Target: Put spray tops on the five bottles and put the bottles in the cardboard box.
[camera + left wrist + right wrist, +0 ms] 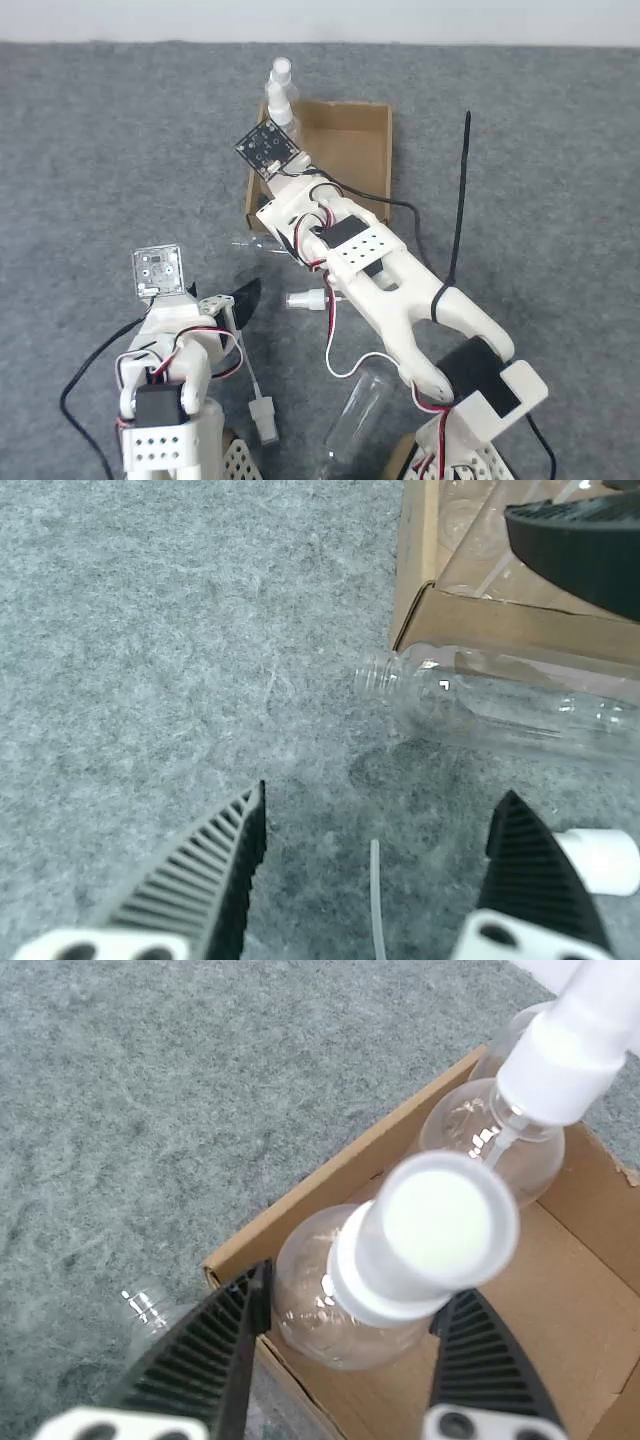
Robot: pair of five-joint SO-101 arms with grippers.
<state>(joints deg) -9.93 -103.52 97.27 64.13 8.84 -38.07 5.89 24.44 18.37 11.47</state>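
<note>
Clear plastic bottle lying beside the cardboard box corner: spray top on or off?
Off. The clear plastic bottle lies on its side beside the brown cardboard box, its threaded neck bare.

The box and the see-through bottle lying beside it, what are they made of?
The brown box looks like cardboard: matte, with a raw folded edge. The clear capless bottle lying beside it seems to be thin plastic: it is glossy and glinting, and the grey mat shows through it. Glass can't be ruled out.
</note>
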